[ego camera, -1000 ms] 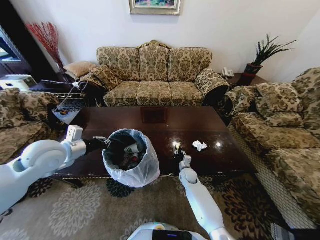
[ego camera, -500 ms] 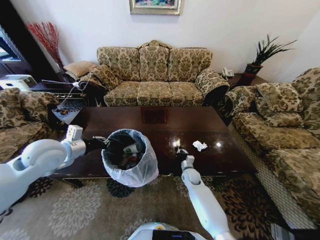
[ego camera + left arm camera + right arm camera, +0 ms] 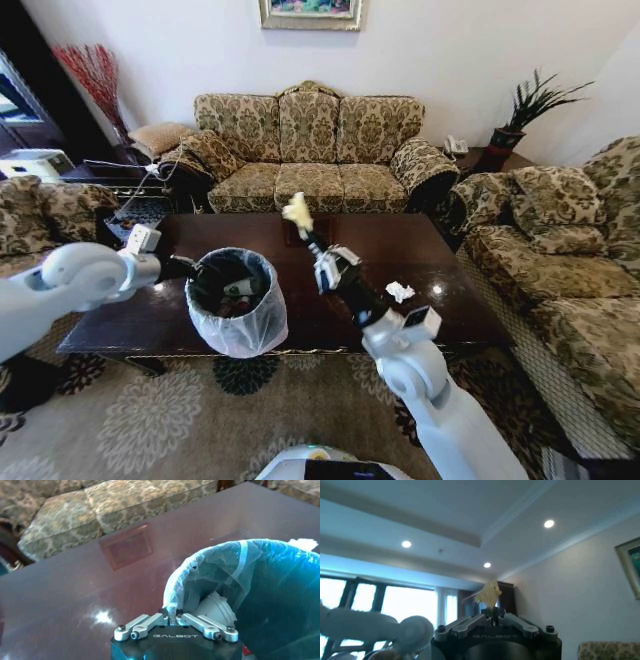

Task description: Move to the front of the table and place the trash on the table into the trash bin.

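Note:
My right gripper (image 3: pixel 307 235) is raised high above the table (image 3: pixel 420 250), shut on a yellowish scrap (image 3: pixel 296 211) of trash that sticks out past its fingertips. In the right wrist view the scrap (image 3: pixel 489 592) stands against a dark cabinet above the gripper (image 3: pixel 493 614). My left gripper (image 3: pixel 195 270) is shut on the near-left rim of the trash bin (image 3: pixel 238 325) and holds it at the table's front edge. The left wrist view shows this gripper (image 3: pixel 172 617) pinching the bag's folded edge (image 3: pixel 175 592), with a white cup (image 3: pixel 217 607) inside. A crumpled white tissue (image 3: pixel 399 291) lies on the table to the right.
Patterned sofas (image 3: pixel 310 150) ring the table at the back, left and right (image 3: pixel 570 260). A side table with a plant (image 3: pixel 505 140) stands at the back right. Patterned carpet (image 3: pixel 170 420) lies in front of the table.
My right arm lifted from the table's front edge, carrying the yellowish scrap up and leftward. My left arm drew the trash bin a little to the left.

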